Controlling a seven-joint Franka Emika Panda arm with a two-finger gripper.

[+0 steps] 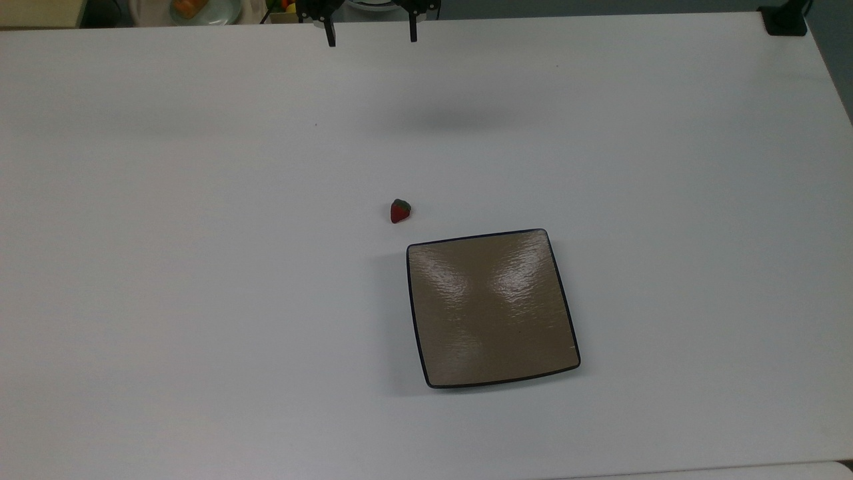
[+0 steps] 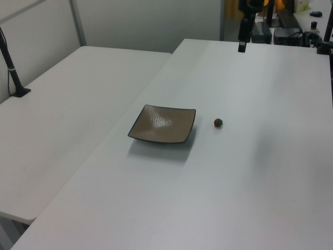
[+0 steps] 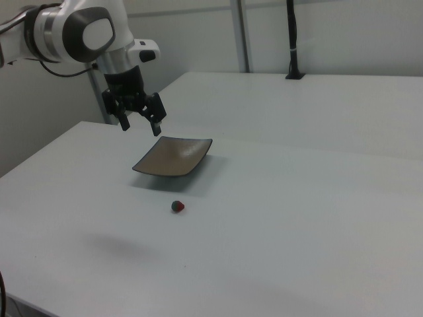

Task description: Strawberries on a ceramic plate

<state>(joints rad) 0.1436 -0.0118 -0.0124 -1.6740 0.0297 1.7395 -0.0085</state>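
Nearest in the top view, you have the square glossy tan-brown ceramic plate with a thin dark rim [image 1: 493, 307], lying flat on the white worktop [image 1: 200, 267] with nothing on it. Just beyond its upper-left corner in the top view, close to but apart from the rim, sits the small red cone-shaped strawberry with a dark green cap [image 1: 400, 211], resting on the worktop. Farthest away, at the top view's upper edge, the black two-finger gripper [image 1: 371, 35] hangs above the worktop, fingers spread wide and holding nothing; the right view shows it raised well clear of the surface.

Expect the strawberry to be very light and likely to roll or skid if nudged from one side. Whether it is soft or rigid cannot be judged. Take hold across the widest part of the red body, just below the cap, descending straight from above. Release it low over the glossy plate surface, which may let it slide.
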